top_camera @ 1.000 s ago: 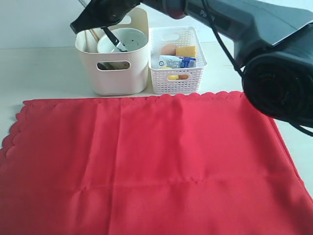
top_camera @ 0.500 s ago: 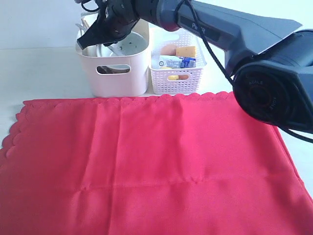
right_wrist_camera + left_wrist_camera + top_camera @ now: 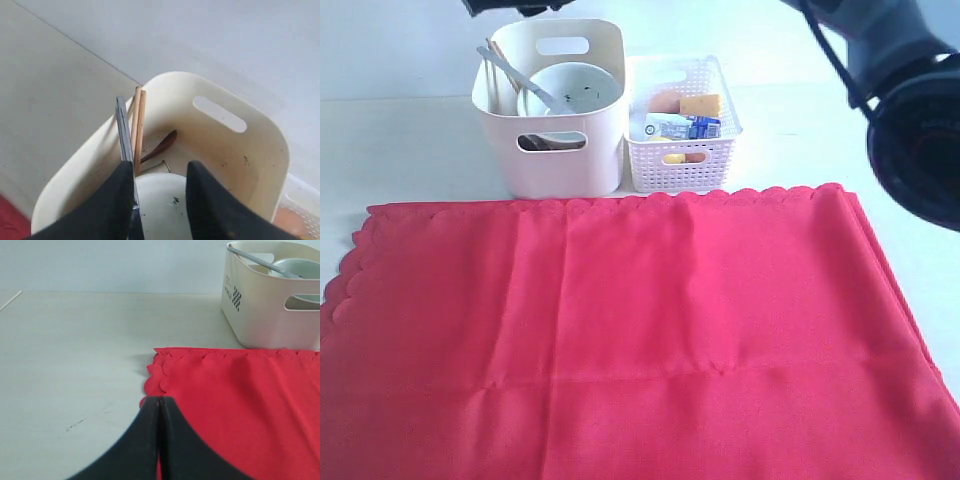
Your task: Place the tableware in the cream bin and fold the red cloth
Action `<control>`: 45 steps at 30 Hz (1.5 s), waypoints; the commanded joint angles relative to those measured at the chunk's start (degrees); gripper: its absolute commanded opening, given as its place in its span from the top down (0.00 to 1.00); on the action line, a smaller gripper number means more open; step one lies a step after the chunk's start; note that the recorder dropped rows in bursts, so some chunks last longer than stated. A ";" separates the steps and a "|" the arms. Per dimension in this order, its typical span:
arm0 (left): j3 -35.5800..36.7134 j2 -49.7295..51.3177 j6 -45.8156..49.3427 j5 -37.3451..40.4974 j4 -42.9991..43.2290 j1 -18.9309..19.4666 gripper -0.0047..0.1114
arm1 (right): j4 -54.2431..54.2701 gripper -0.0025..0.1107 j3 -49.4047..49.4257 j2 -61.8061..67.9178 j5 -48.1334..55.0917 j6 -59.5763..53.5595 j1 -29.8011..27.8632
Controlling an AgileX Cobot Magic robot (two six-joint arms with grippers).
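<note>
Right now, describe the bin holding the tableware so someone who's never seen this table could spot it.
Find the big red cloth; two containers stand side by side past its far edge. The cream bin is the taller one, on the left in the exterior view, with smooth walls and oval handle cut-outs, unlike the lower white lattice basket beside it.

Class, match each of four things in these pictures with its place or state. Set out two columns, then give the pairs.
1 red cloth
2 speckled bowl
3 yellow cheese block
4 left gripper

A in the white lattice basket
B spread out on the table
C in the cream bin
D shut

Pairs: 1-B, 2-C, 3-A, 4-D.
</note>
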 commanded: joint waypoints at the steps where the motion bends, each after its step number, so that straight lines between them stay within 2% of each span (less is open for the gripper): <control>1: 0.19 -0.33 -0.19 -0.40 -0.50 0.06 0.96 | -0.35 0.67 -0.05 -4.28 5.89 1.62 -0.08; 11: 0.19 -0.33 -0.19 -0.40 -0.50 0.06 0.96 | -0.04 0.68 -0.05 -10.14 22.28 1.62 -0.08; 16: 0.19 -0.33 -0.19 -0.40 -0.50 0.06 0.96 | -2.75 0.79 -0.05 -11.96 26.65 1.51 -0.08; 24: 0.19 -0.33 -0.19 -0.40 -0.50 0.06 0.96 | -3.12 0.95 0.07 -14.08 27.24 -0.93 -0.08; 39: 0.19 -0.33 -0.19 -0.40 -0.50 0.06 0.96 | -2.85 0.96 0.15 -23.24 27.24 -9.29 -0.67; 45: 0.19 -0.33 -0.19 -0.40 -0.50 0.06 0.96 | -0.12 0.96 0.15 -29.24 27.24 -9.66 -5.48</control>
